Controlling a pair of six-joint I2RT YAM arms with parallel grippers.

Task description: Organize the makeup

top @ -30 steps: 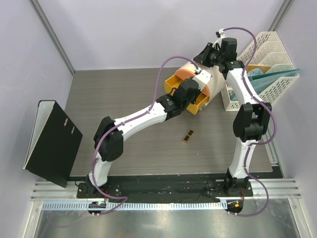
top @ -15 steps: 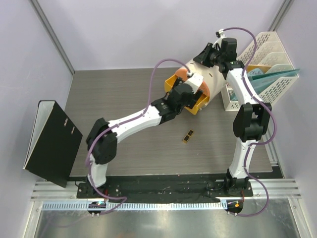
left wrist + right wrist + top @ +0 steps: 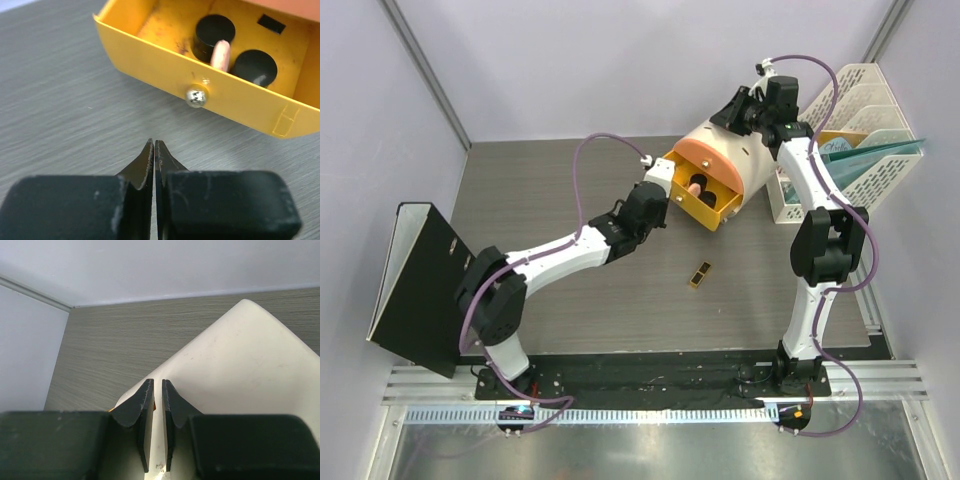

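The left gripper (image 3: 154,146) is squeezed together, holding nothing. It might bump the yellow drawer (image 3: 150,60) and spill the black jars (image 3: 255,67).

CLEAR: bare table (image 3: 550,180) left of and near the open yellow drawer (image 3: 710,215) | BLOCKED FAR RIGHT: cream box (image 3: 740,160), file rack (image 3: 855,120) just beside it | BLOCKED LEFT EDGE: black binder (image 3: 425,285) | DRAWER INTERIOR: two black jars (image 3: 214,31), pink item (image 3: 220,52), part of floor bare | LOOSE: lipstick (image 3: 700,274) near centre

Left gripper (image 3: 660,196) is sitting just beside open yellow drawer (image 3: 706,209); right gripper (image 3: 738,108) is hanging at cream box (image 3: 722,150) top; black-gold lipstick (image 3: 700,275) is lying apart on table (image 3: 570,180).
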